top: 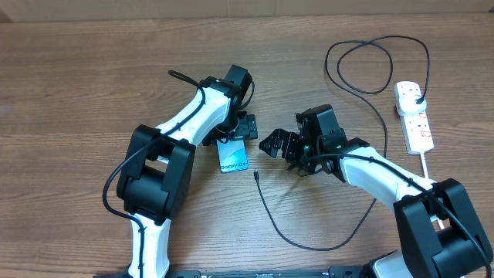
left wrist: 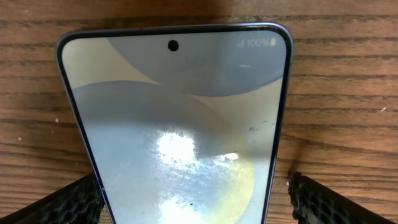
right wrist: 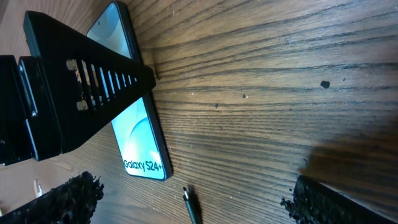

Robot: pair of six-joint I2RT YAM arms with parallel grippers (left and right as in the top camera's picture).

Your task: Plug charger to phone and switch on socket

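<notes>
The phone (top: 233,157) lies flat on the wooden table, screen lit, "Galaxy S24+" near its lower short end (right wrist: 146,165). My left gripper (top: 236,128) hovers open over the phone's upper end; its fingers (left wrist: 68,204) flank the phone (left wrist: 180,118) on both sides, with a gap on the right. The charger's connector tip (top: 255,174) rests on the table just below and right of the phone. Its thin black cable loops round to a black plug (top: 417,97) in the white socket (top: 415,122). My right gripper (top: 279,145) stands open above the tip (right wrist: 189,202), empty.
The charger cable sweeps across the table's near middle (top: 309,245) and makes a big loop at the back right (top: 370,62). The socket's thick white cord (top: 427,166) runs toward the right arm's base. The left gripper's black finger (right wrist: 81,93) crosses the right wrist view.
</notes>
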